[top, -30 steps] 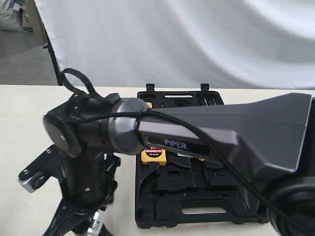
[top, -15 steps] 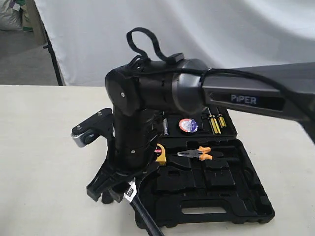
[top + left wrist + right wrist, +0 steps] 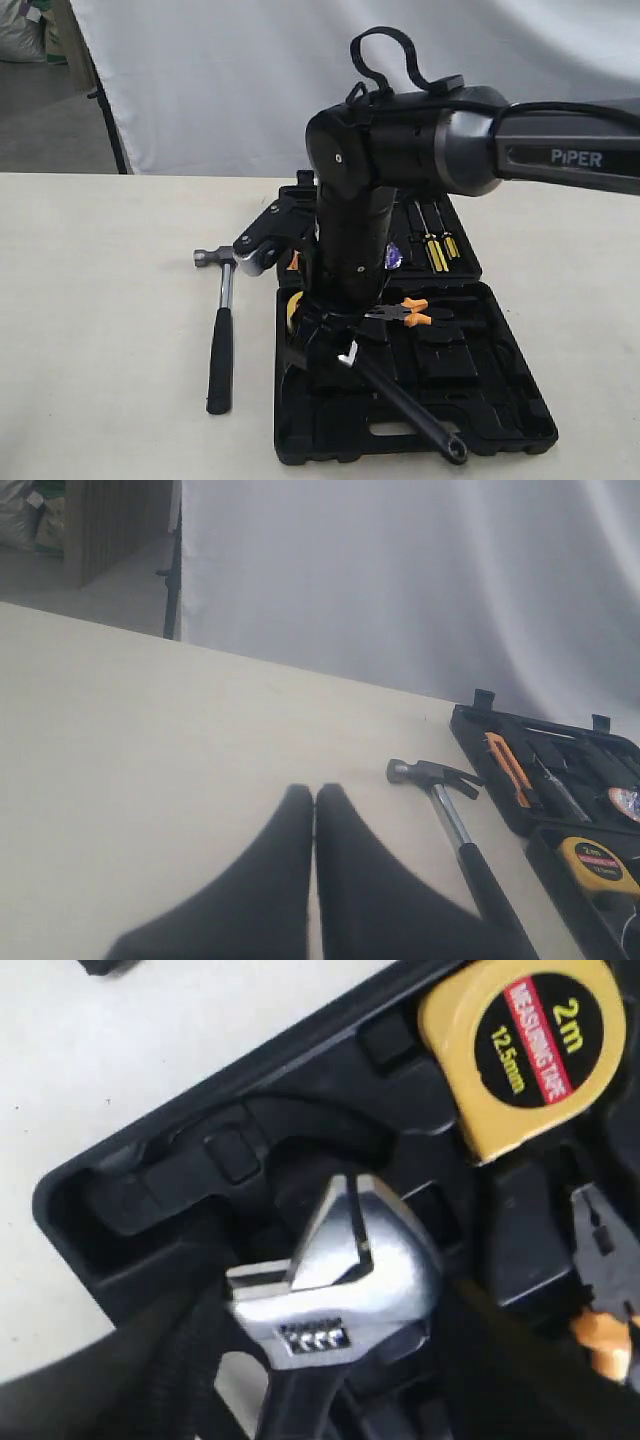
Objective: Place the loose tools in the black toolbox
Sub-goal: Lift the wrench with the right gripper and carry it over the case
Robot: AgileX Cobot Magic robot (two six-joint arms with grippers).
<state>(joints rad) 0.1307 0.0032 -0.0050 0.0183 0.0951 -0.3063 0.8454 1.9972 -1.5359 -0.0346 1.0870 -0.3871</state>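
Right arm (image 3: 560, 160) comes in from the right with the forearm near level above the toolbox (image 3: 500, 400). It bends sharply at the wrist, so the last link points straight down over the box's left half. Right gripper (image 3: 335, 345) is clenched on the wrench (image 3: 400, 400) close to its head. The silver jaw end sits at the fingers, and the black handle slants down and away toward the box's front rim, ring end over that rim. Cannot tell whether the handle touches the box. In the right wrist view the wrench head hangs over a moulded recess by a corner of the box, with dark fingers flanking the neck on both sides. The yellow tape measure (image 3: 525, 1045) sits in its pocket just beyond, and the pliers (image 3: 600, 1260) are at the picture's edge. In the exterior view the pliers lie in the box just right of the wrist. The tape roll (image 3: 393, 257) is in the far half of the box, mostly hidden behind the arm, beside the screwdrivers (image 3: 435, 250). Hammer (image 3: 220, 330) lies flat on the table (image 3: 100, 300), left of the box and apart from it, head at the far end and black handle toward the near edge. Left gripper (image 3: 313, 805) shows only in its wrist view: fingers pressed together with nothing between them, above bare table, the hammer lying off to one side near the box.
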